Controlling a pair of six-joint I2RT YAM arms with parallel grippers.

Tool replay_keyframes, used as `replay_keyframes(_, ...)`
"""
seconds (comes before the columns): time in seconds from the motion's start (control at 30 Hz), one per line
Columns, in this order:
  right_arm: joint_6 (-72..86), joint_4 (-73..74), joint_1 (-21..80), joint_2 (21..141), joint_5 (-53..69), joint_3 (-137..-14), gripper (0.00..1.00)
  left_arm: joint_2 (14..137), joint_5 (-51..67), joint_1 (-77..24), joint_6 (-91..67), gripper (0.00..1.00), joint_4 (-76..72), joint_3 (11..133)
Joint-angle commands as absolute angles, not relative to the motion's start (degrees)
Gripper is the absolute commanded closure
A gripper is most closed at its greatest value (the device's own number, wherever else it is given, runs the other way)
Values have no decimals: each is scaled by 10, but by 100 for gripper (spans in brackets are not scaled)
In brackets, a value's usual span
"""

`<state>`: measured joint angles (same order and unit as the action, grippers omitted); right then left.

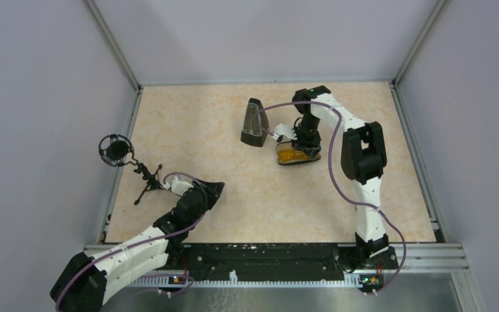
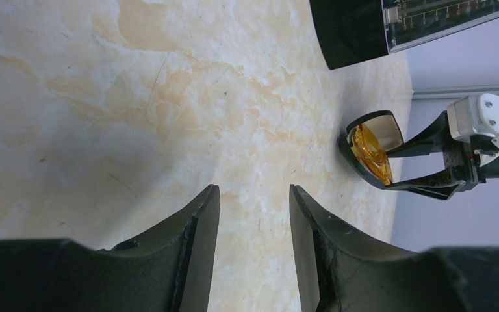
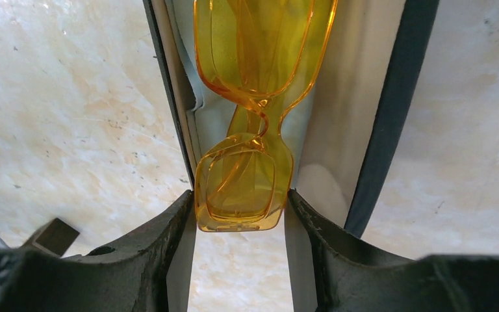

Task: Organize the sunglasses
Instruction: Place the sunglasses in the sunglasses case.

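Marbled beige tabletop (image 1: 234, 208), lilac walls (image 1: 266, 39) all round. One pair of sunglasses (image 3: 243, 185) lies in one open black case (image 3: 393, 117), the right gripper (image 3: 240, 201) pinching a lens. The left gripper (image 2: 253, 192) hangs empty, jaws narrowly apart. One upright black wedge (image 1: 255, 123), one small tripod (image 1: 148, 185).

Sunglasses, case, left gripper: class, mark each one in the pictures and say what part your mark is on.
sunglasses (image 3: 240, 188): right wrist view, on the lower lens.
case (image 2: 383, 128): left wrist view, on its pale inner lining.
left gripper (image 2: 252, 195): left wrist view, midway between its fingertips.
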<state>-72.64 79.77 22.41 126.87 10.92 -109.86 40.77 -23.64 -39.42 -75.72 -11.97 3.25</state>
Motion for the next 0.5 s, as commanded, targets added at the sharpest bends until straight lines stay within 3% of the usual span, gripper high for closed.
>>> replay_keyframes(0.0,-775,808,219,1275,127,-1126,89,409,-249,-393,-743,50,-135,38)
replay_keyframes(0.33,-821,764,219,1252,115,-1093,88,405,-254,-393,-738,50,-131,37)
replay_keyframes(0.47,-832,764,219,1254,110,-1092,84,406,-253,-393,-738,49,-132,37)
